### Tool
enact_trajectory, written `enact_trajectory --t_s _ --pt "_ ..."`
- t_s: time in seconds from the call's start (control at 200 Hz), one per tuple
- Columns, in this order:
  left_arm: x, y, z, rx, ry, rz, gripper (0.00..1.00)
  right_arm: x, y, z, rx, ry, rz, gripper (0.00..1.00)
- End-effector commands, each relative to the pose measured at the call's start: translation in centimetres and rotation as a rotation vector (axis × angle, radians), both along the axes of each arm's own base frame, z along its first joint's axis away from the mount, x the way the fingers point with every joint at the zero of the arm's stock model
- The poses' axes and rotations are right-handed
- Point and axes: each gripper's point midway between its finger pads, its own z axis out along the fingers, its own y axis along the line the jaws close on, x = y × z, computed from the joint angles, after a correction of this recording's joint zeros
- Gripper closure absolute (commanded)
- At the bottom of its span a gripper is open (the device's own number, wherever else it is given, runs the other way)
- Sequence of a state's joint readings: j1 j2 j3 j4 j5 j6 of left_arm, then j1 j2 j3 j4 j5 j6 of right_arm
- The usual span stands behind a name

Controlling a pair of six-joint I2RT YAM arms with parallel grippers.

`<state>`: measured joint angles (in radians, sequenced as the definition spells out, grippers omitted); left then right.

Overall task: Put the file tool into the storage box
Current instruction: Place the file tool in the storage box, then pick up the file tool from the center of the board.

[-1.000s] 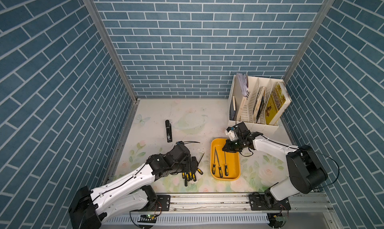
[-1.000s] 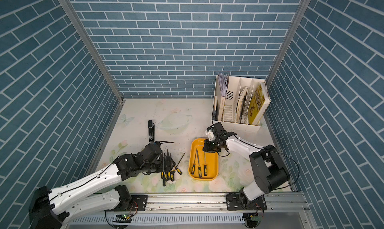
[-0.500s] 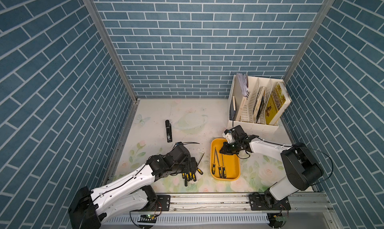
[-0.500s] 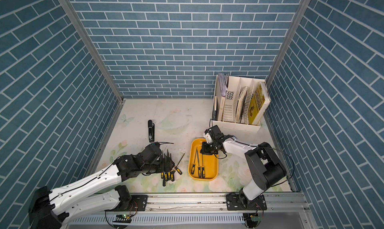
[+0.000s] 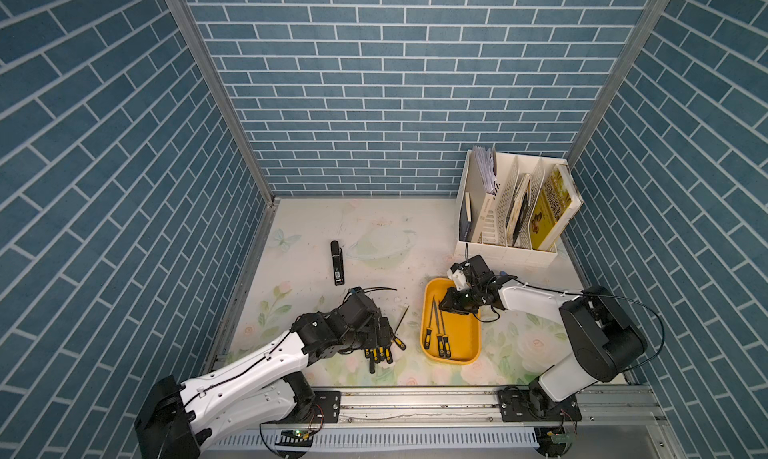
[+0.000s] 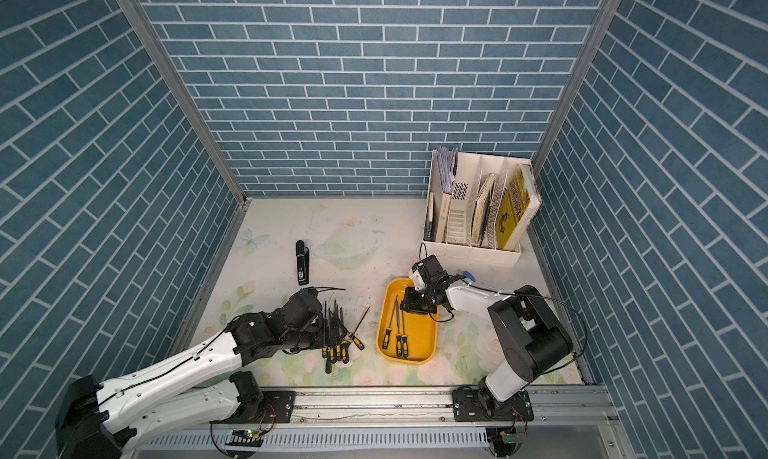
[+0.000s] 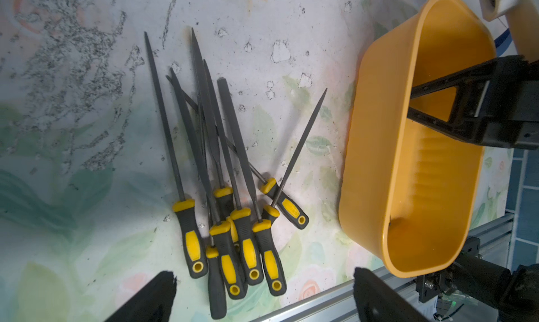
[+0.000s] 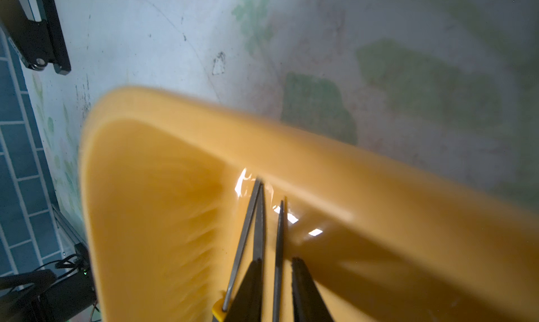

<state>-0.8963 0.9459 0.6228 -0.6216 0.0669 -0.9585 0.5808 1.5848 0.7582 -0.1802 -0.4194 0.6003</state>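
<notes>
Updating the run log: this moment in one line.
left gripper: open above loose yellow-handled steel files | right gripper: jaws parted around a file blade in shallow yellow-orange plastic tray

Counter [image 5: 374,228]: we see a pale floral print, scuffed with dark marks.
Storage box [image 5: 463,336]: flat on it, its far end under the right end effector [image 5: 451,307].
Pile of files [image 5: 378,354]: directly beneath the left end effector [image 5: 376,331].
Lone file [image 5: 401,324]: between that end effector and the box.
Black stapler-like thing [image 5: 337,262]: well beyond the left end effector.
White book rack [image 5: 505,257]: just behind the right one.
</notes>
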Motion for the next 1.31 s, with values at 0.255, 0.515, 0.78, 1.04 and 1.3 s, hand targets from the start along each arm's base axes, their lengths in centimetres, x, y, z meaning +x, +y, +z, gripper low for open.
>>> enact_trajectory --t_s 0.255,0.515,0.78,1.04,1.3 --pt "-1.9 3.1 -3.5 0.148 0.102 0.079 0.06 0.7 -0.7 3.8 -0.017 -0.095 -0.012 0.65" --pt "-1.9 2.7 -5.7 0.181 0.128 0.093 0.34 0.9 -0.4 5.1 0.001 -0.124 0.003 0.65" --pt "-1.7 4.2 -6.6 0.249 0.131 0.161 0.4 0.5 -0.5 5.1 0.009 -0.127 0.011 0.66" --pt "-1.0 4.1 -7.4 0.288 0.129 0.162 0.43 0.4 -0.5 4.9 0.018 -0.126 0.012 0.67" --pt "0.0 4.3 -7.7 0.334 0.127 0.166 0.44 0.2 -0.6 4.7 0.018 -0.128 0.017 0.67"
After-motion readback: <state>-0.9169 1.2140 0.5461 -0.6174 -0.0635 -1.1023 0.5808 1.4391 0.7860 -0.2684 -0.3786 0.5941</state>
